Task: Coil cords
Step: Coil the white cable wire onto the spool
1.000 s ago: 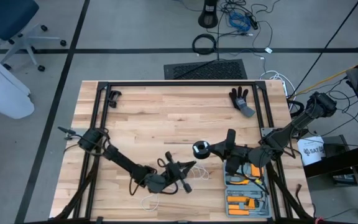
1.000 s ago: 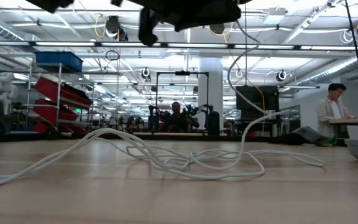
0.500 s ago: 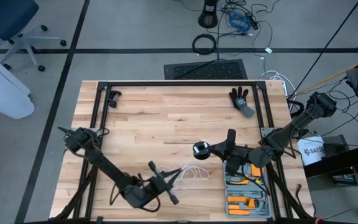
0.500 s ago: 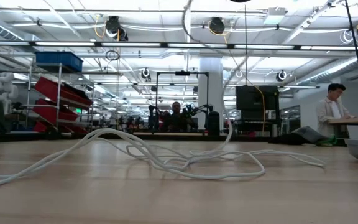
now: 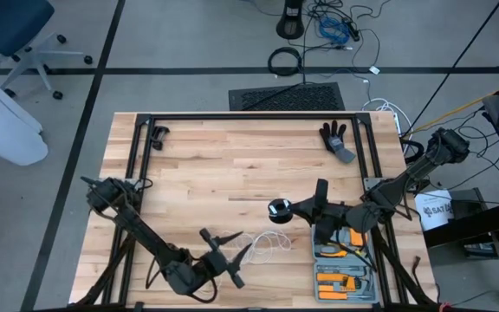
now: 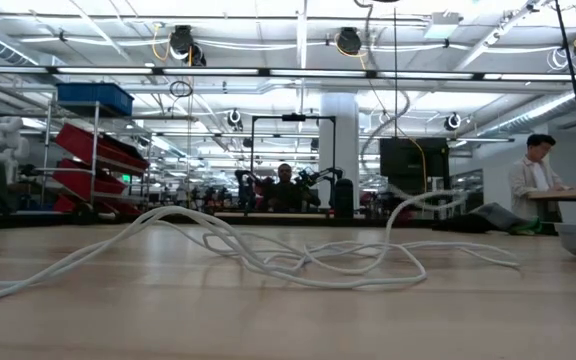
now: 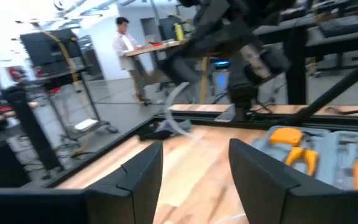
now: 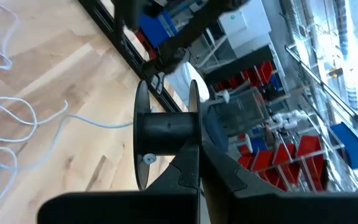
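Fingers (image 7: 143, 180) standing apart on left gripper (image 5: 230, 256), gripping nothing; right gripper (image 5: 300, 208) clamping shut on reel (image 5: 279, 208); cord (image 5: 264, 243) lying loose on table (image 5: 232, 165) between both

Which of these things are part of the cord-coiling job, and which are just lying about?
Job: white cord, black reel held by the right gripper, left gripper open near the cord.

Lying about: black glove, grey tool case.
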### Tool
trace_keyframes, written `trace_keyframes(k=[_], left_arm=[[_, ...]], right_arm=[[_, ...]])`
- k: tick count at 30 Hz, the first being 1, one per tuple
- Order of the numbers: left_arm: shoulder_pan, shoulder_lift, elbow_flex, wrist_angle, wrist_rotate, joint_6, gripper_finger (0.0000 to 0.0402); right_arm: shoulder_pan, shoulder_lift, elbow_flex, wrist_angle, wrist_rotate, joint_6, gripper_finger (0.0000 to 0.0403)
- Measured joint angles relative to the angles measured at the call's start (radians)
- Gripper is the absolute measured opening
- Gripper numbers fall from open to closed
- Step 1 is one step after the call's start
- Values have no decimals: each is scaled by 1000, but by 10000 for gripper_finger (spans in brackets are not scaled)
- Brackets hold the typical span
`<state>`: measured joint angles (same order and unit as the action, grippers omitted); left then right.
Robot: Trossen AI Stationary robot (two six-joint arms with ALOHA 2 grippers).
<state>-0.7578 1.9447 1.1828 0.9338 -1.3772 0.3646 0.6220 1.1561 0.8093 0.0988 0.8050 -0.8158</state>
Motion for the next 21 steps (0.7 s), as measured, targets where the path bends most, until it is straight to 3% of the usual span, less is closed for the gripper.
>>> trace_keyframes(k=[4, 10, 17, 21], left_arm=[[0, -37, 0, 0, -68, 47, 194], [-1, -112, 0, 0, -62, 113, 194], [-25, -146, 0, -4, 101, 53, 194], [-31, -136, 0, -89, 171, -73, 194]], right_arm=[[-13, 0, 0, 3, 0, -12, 0], [-48, 0, 0, 3, -6, 103, 0], [-93, 0, 0, 3, -108, 239, 0], [-110, 0, 0, 8, -153, 314, 0]])
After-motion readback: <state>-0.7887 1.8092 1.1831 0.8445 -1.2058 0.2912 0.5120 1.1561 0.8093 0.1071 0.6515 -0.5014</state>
